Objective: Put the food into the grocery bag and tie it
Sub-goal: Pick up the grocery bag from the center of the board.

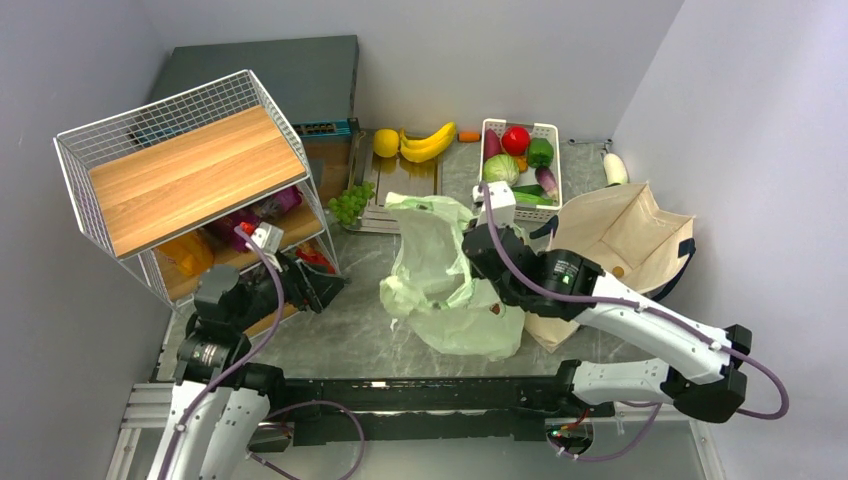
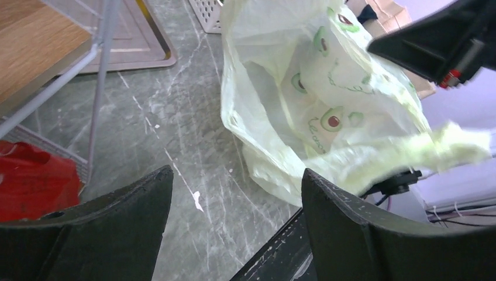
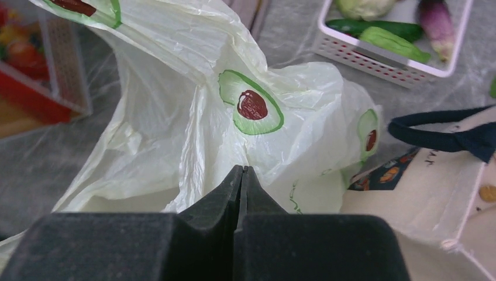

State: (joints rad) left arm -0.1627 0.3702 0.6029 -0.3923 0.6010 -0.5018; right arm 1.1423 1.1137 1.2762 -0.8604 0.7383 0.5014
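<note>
The pale-green grocery bag (image 1: 445,290) with avocado prints lies crumpled at the table's middle, its mouth raised toward the back. My right gripper (image 1: 472,268) is at the bag's right side. In the right wrist view the jaws (image 3: 241,168) are shut, and the bag's (image 3: 193,117) pleats gather at their tip. My left gripper (image 1: 325,290) is open and empty by the wire rack, left of the bag (image 2: 304,99). Its fingers (image 2: 237,172) frame bare table. Green grapes (image 1: 350,203), a lemon (image 1: 386,142) and bananas (image 1: 428,143) lie at the back. A glossy green vegetable (image 1: 540,152) sits in the white basket.
A wire rack (image 1: 180,170) with a wooden shelf stands at the left, with red and orange packs under it. A white basket (image 1: 550,200) of vegetables stands at the back right. A beige canvas tote (image 1: 620,240) lies open right of the bag. A grey tray (image 1: 400,180) is behind the bag.
</note>
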